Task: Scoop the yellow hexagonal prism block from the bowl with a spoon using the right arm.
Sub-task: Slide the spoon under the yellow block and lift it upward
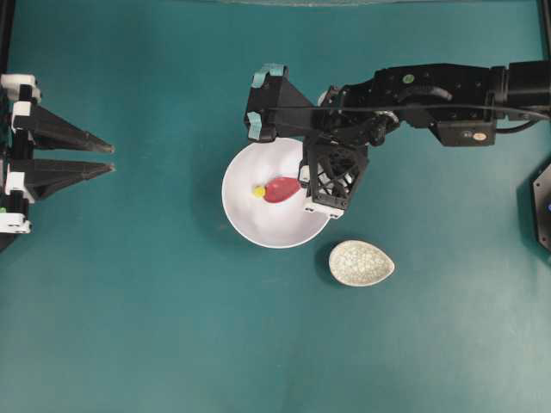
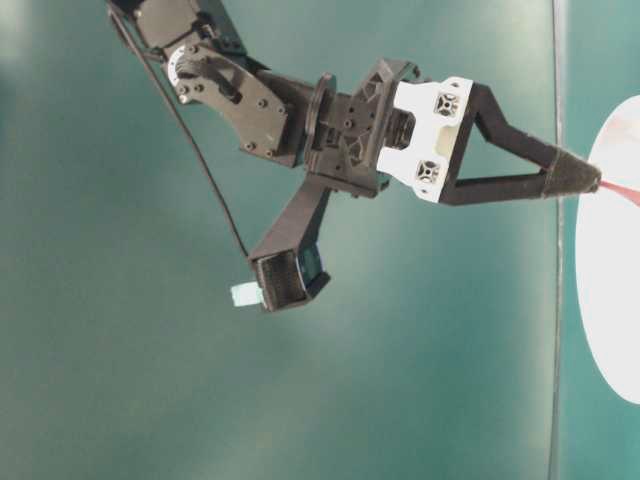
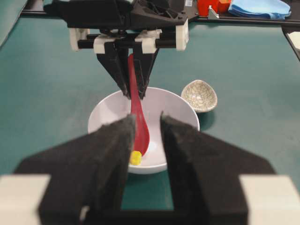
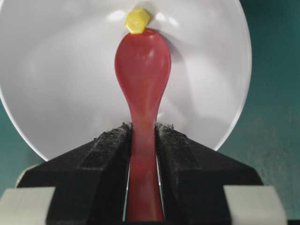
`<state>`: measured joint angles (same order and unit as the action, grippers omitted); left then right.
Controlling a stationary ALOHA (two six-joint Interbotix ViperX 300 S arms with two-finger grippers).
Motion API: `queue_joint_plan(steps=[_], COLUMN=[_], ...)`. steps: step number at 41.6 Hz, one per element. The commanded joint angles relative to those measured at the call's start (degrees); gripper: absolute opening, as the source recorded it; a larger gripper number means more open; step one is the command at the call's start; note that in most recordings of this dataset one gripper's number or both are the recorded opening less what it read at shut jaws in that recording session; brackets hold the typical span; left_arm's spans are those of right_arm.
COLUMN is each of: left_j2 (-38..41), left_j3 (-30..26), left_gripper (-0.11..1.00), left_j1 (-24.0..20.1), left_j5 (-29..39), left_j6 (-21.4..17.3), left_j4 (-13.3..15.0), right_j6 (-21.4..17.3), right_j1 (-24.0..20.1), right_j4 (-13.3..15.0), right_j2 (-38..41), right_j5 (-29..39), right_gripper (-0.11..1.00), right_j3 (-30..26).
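The white bowl [image 1: 258, 219] sits mid-table. The yellow hexagonal block [image 1: 259, 192] lies inside it, touching the tip of the pink-red spoon's scoop [image 1: 281, 189]. My right gripper [image 1: 303, 182] hangs over the bowl's right side, shut on the spoon's handle. In the right wrist view the handle [image 4: 143, 154] is pinched between the pads [image 4: 112, 140], the scoop reaches into the bowl [image 4: 61, 70], and the block [image 4: 137, 21] sits just past its tip. My left gripper [image 1: 110, 158] is open and empty at the far left, facing the bowl [image 3: 108, 117].
A small speckled teardrop dish [image 1: 362, 263] stands just right of and in front of the bowl. A dark fixture [image 1: 542, 202] is at the right edge. A blue cloth [image 3: 260, 8] and red-orange items lie beyond the table's far side.
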<state>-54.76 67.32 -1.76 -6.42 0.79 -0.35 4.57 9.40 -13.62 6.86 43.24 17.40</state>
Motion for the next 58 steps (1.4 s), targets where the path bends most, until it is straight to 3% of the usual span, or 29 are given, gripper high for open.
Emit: queue_joint_plan(steps=[1, 25, 41, 58], left_j2=[0.44, 0.44, 0.35, 0.35], left_j3=[-0.62, -0.70, -0.70, -0.70], left_gripper=[0.28, 0.28, 0.28, 0.27], left_j1=[-0.09, 0.00, -0.09, -0.09], left_j5=[0.18, 0.53, 0.26, 0.18], left_j6=[0.00, 0.00, 0.00, 0.00], left_j4=[-0.18, -0.18, -0.09, -0.18], right_j6=[-0.09, -0.35, -0.53, -0.53], right_j1=[-0.18, -0.97, -1.76, -2.55], right_j4=[-0.09, -1.41, -1.41, -1.41], right_j2=[-0.97, -0.79, -1.14, -4.31], right_j5=[-1.14, -7.56, -7.65, -14.68], right_gripper=[0.25, 0.25, 0.25, 0.25], right_j3=[-1.41, -1.76, -1.05, 4.22])
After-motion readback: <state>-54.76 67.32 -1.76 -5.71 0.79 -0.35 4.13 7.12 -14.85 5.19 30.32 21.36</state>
